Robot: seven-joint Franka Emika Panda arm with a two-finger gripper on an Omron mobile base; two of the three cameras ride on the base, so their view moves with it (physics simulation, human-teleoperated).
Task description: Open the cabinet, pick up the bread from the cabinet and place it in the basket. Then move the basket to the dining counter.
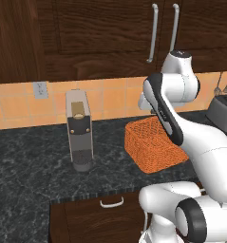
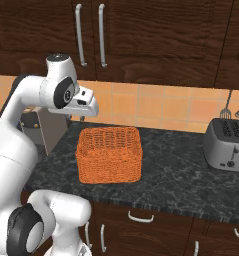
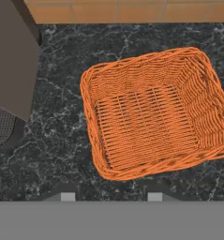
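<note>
The dark wood cabinet (image 1: 105, 33) hangs above the worktop with both doors shut, its long silver handles (image 2: 91, 35) side by side. The bread is hidden. The orange woven basket (image 2: 109, 155) stands empty on the black granite worktop; the hand view looks straight down into the basket (image 3: 151, 112). My gripper (image 3: 111, 197) hovers above the worktop by the basket's near edge, open, with nothing between its fingertips (image 3: 68, 197). The dining counter is out of view.
A grey coffee machine (image 1: 79, 130) stands left of the basket. A silver toaster (image 2: 226, 145) sits at the right, with utensils (image 2: 226, 107) hanging on the orange tiled wall behind it. Drawers with short handles (image 1: 111, 203) lie below the worktop edge.
</note>
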